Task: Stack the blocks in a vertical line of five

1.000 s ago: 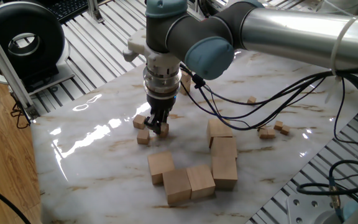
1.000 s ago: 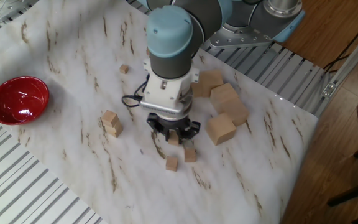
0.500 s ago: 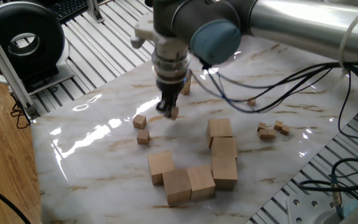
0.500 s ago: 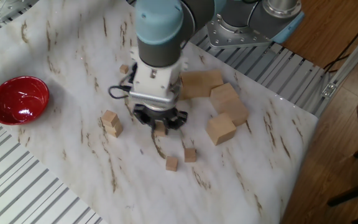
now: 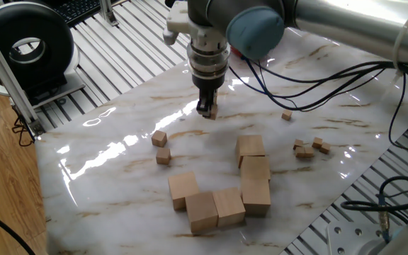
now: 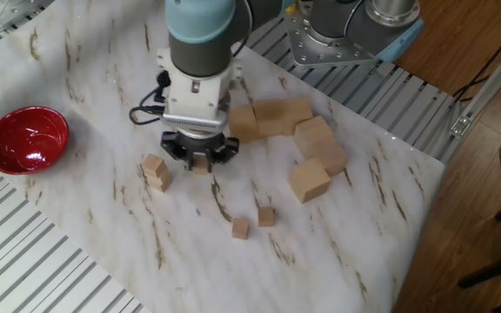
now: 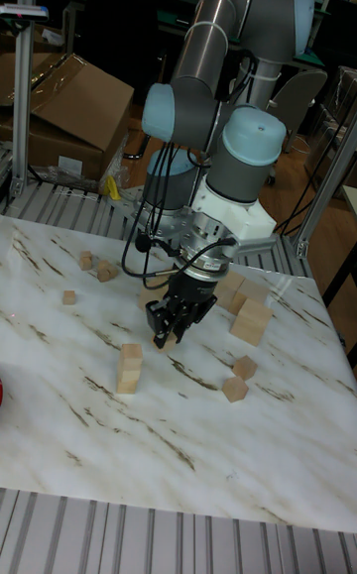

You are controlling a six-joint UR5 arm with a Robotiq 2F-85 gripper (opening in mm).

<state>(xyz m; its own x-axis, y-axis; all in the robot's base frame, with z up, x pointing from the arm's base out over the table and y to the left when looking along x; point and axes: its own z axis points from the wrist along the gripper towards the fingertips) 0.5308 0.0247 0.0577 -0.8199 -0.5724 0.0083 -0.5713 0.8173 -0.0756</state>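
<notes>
Wood-coloured small cube (image 5: 212,112) sits pinched in my tool (image 5: 207,109), fingers pressed on it, lifted off the white marble counter (image 6: 85,200). Change over the last second: tool picked this block up beside the two loose small blocks (image 5: 160,138) (image 5: 163,156) and carried it across the counter toward the short stack of small light-wood blocks (image 7: 129,368). My read: mid-transport, next comes lining up over the stack and lowering; stack looks two or three high, hard to count, so well short of five.

Tall view shows the stack plainly, just to the side of the tool (image 7: 171,326), with the carried block not yet over it. The other fixed view puts the stack (image 6: 156,171) close beside the tool (image 6: 197,161) too. In the first fixed view the stack is hidden behind the tool, but the large light-wood cubes (image 5: 218,200) and tiny wooden cubes (image 5: 310,147) show clearly, well apart from the work.
</notes>
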